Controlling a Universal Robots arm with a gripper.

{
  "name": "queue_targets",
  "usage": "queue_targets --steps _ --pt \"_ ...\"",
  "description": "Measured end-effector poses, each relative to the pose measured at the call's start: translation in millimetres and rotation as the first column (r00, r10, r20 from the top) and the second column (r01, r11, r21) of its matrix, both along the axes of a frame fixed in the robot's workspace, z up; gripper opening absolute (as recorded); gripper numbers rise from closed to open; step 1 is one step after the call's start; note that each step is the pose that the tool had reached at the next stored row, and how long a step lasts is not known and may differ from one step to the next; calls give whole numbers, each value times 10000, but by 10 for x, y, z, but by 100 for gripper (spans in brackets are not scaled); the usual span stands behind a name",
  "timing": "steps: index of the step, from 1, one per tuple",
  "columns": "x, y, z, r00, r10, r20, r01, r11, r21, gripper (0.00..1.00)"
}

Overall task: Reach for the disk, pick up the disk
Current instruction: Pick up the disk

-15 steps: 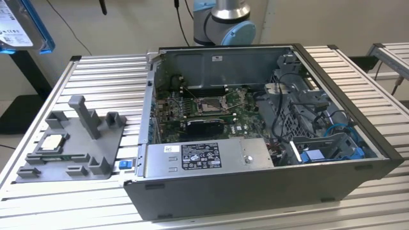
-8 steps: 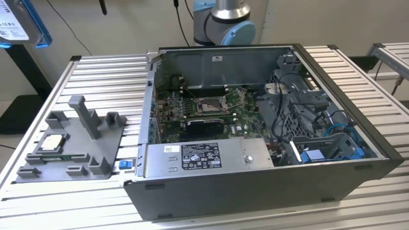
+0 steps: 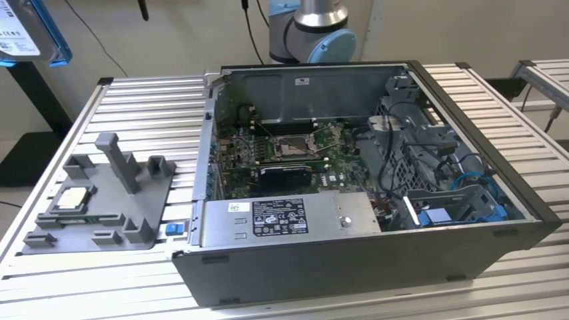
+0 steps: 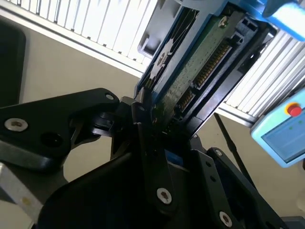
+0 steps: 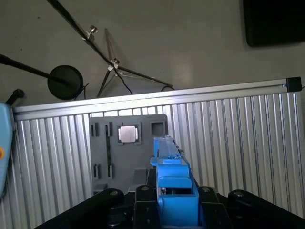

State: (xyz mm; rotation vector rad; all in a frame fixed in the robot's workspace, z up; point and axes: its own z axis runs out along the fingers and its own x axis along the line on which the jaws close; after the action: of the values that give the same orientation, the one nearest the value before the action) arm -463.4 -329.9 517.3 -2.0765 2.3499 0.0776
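Exterior view is taken up mostly by a slatted metal table (image 3: 133,107). An open computer case (image 3: 356,267) is set at the middle of it, with the arm's base (image 3: 316,27) seen at twelve o'clock from the case. A grey fixture tray (image 3: 98,200) is laid at nine o'clock from the case, and a small square chip (image 3: 73,197) is seated in it. The disk (image 3: 22,33) is found at about ten o'clock in that picture, well above the table and apart from it, with its white label and blue side frame turned toward the camera.

In the second wrist view the gripper (image 4: 164,124) is seen closed onto the disk (image 4: 200,62). The black fingers (image 4: 143,133) are pressed against its sides, and the green board face and connector row are exposed. In the first wrist view the disk (image 5: 174,186) is presented edge-on, its blue frame rising from between the jaws, with the fixture tray (image 5: 102,143) and the chip (image 5: 127,134) well below it.

The reach is judged to be complete and the pick-up as good as done, since the disk is carried clear of every surface. For any further handling, steady clamping pressure would be called for. The disk appears to be gripped near one end with much of its length overhanging, so a slip or a tilt is to be guarded against.
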Motion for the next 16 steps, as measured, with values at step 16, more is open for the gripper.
queue_targets --steps 16 --pt "237 0 0 10000 0 0 0 10000 1 0"
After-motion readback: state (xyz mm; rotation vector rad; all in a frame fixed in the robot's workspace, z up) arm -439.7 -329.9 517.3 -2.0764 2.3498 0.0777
